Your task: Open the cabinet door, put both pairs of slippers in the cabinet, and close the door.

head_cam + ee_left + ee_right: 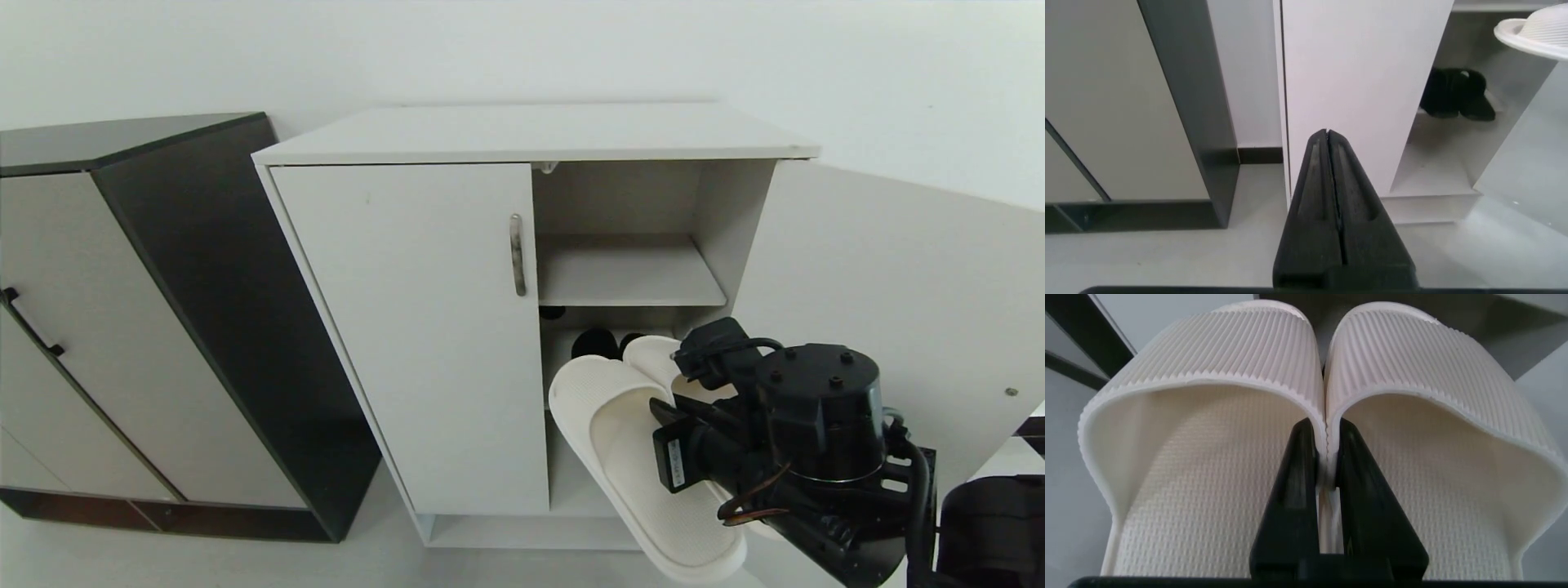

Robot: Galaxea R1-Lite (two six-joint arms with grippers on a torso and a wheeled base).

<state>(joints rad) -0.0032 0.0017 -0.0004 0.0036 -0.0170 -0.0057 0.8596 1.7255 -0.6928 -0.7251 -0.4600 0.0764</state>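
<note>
Now we hold both white slippers [620, 425] pinched in the right gripper [1323, 437], left gripper [1327, 139] closed and empty; the pair may catch the door [408, 327] edge and slip.

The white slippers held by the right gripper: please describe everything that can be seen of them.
The white slippers are a pair of cream-white slides, seemingly soft foam, with ribbed straps and finely dotted footbeds. They sit side by side, footbeds up, toes toward the cabinet. The right gripper clamps their two inner walls together, one finger inside each slipper. They hang in the air before the cabinet's open right half, touching nothing else that I can see.
</note>
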